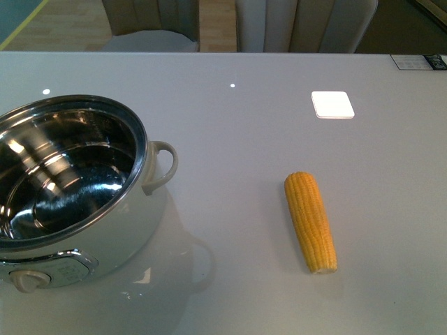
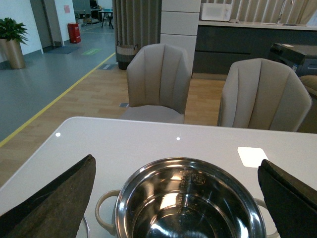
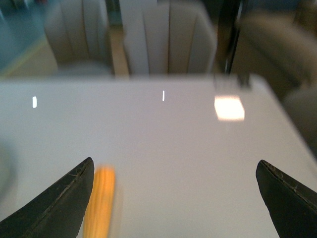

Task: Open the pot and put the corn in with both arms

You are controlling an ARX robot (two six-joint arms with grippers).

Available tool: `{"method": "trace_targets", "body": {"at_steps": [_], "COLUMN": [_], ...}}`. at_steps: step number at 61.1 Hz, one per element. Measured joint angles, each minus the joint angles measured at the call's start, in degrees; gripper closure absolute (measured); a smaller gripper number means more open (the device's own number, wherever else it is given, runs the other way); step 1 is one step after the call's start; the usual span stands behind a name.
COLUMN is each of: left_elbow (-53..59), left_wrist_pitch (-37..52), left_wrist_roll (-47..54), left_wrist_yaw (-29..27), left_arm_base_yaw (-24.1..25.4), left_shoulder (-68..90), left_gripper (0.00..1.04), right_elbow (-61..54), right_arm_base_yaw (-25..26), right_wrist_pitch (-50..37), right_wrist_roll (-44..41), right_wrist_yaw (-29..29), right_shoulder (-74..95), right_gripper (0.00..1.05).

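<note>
Framing the corn (image 3: 99,201) off-centre (blurred), the right pincer (image 3: 174,161) gapes.

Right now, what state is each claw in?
Left claw: open, holding nothing.
Right claw: open, holding nothing; the corn is not gripped.

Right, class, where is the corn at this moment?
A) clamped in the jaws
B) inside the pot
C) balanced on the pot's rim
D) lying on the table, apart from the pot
D: the corn lies flat on the table, well clear of the lidless pot, with nothing gripping it.
</note>
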State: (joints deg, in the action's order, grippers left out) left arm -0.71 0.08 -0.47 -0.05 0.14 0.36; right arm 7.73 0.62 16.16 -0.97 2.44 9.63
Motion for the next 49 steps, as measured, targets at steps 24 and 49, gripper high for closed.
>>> {"method": "trace_targets", "body": {"at_steps": [24, 49], "left_elbow": [0.0, 0.0], "left_wrist_pitch": [0.0, 0.0], "left_wrist_roll": [0.0, 0.0], "left_wrist_yaw": [0.0, 0.0], "left_arm_base_yaw": [0.0, 0.0], "left_shoulder": [0.0, 0.0], "left_gripper": [0.07, 0.07], "right_elbow": [7.0, 21.8], "right_arm_base_yaw": [-7.2, -17.1], "right_wrist_pitch": [-6.6, -30.4], "right_wrist_roll": [1.5, 6.0], "right_wrist_yaw": [-3.8, -5.6], "right_shoulder": [42.1, 84.7], "right_gripper": [0.09, 0.09]}}
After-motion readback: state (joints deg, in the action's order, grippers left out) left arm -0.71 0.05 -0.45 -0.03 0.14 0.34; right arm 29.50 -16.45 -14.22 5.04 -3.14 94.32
